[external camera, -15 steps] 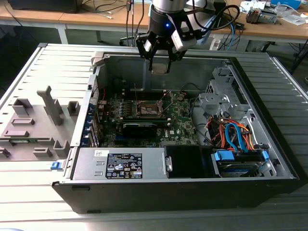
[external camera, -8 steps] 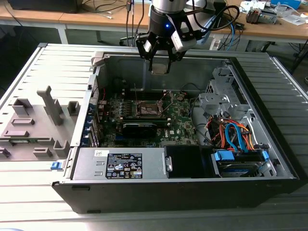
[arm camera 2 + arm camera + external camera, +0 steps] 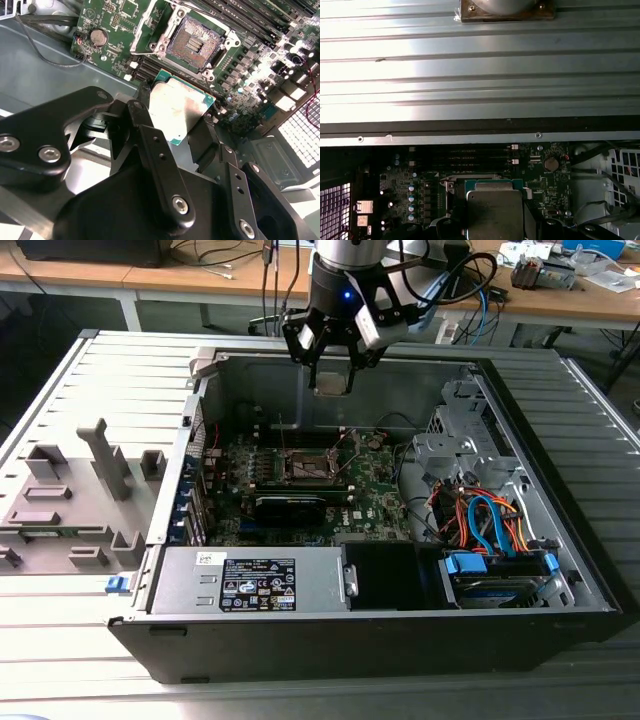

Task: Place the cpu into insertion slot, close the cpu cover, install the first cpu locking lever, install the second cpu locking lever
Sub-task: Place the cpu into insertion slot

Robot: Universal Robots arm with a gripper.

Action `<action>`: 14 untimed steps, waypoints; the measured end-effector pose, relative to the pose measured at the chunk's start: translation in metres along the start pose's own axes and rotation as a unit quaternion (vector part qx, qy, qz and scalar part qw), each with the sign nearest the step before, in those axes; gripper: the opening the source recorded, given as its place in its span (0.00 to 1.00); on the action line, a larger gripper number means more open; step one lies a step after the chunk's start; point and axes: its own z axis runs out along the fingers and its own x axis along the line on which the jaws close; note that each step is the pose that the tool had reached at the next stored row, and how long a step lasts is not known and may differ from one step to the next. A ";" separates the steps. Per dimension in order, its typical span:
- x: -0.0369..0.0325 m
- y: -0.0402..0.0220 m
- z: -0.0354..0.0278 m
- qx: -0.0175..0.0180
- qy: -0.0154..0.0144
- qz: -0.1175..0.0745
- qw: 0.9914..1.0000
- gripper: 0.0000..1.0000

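Open case (image 3: 260,390): fingers (image 3: 142,125) clamp cpu (image 3: 180,107) above insertion slot (image 3: 192,42).

The arm's wrist (image 3: 345,258) is a rounded silver-grey cylinder. Below it sits a black housing with a small blue light (image 3: 347,295) glowing on its face. Black cables (image 3: 437,285) loop off the housing toward the exterior view's right. A pale grey block (image 3: 368,328), possibly a camera mount, is fixed to one side. The pincer (image 3: 331,370) is mostly matte black, with some silver metal parts. In the second wrist view it shows broad, round-ended links (image 3: 47,137) and narrow flat fingers (image 3: 150,145), joined by bright silver screws (image 3: 180,204) with recessed heads.
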 end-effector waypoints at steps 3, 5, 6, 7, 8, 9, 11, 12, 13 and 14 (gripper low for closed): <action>0.0002 -0.0002 0.0005 0.000 0.000 0.000 1.000 0.55; 0.0003 -0.0003 0.0009 0.000 0.000 0.000 1.000 0.55; 0.0003 -0.0003 0.0010 0.000 0.000 0.000 1.000 0.55; 0.0004 -0.0004 0.0012 0.000 0.000 0.000 1.000 0.55; 0.0004 -0.0005 0.0013 0.000 0.000 0.000 1.000 0.55; 0.0005 -0.0005 0.0015 0.000 0.000 0.000 1.000 0.55; 0.0007 -0.0008 0.0019 0.000 0.000 0.000 1.000 0.55; 0.0007 -0.0009 0.0021 0.000 0.000 0.000 1.000 0.55; 0.0008 -0.0009 0.0022 0.000 0.000 0.000 1.000 0.55; 0.0008 -0.0010 0.0023 0.000 0.000 0.000 1.000 0.55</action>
